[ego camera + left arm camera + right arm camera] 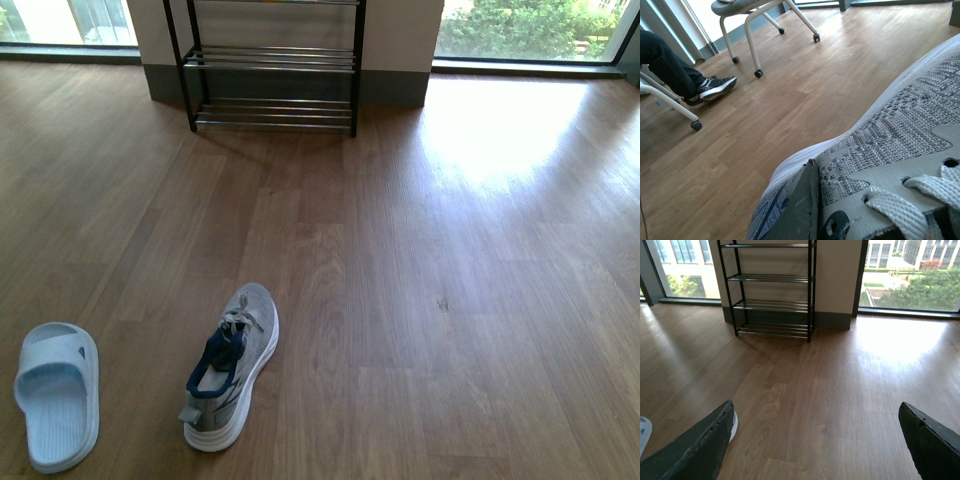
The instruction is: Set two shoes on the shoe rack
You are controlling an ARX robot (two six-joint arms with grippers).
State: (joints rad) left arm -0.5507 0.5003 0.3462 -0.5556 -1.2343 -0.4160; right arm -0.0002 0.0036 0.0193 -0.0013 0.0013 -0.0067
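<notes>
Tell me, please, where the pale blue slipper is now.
In the front view the slipper lies on the floor at lower left, left of the grey sneaker and apart from it.

From the body we look down over the floor [450, 260] to the shoe rack [272, 75] far ahead. Our right wrist camera, low, faces that same rack between its fingers [695, 450]. Our left wrist camera sits close against a sneaker [900, 140], facing a chair [740, 7].

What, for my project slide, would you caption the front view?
One grey sneaker and a pale blue slipper lie on the wooden floor, far from the shoe rack by the wall.
</notes>
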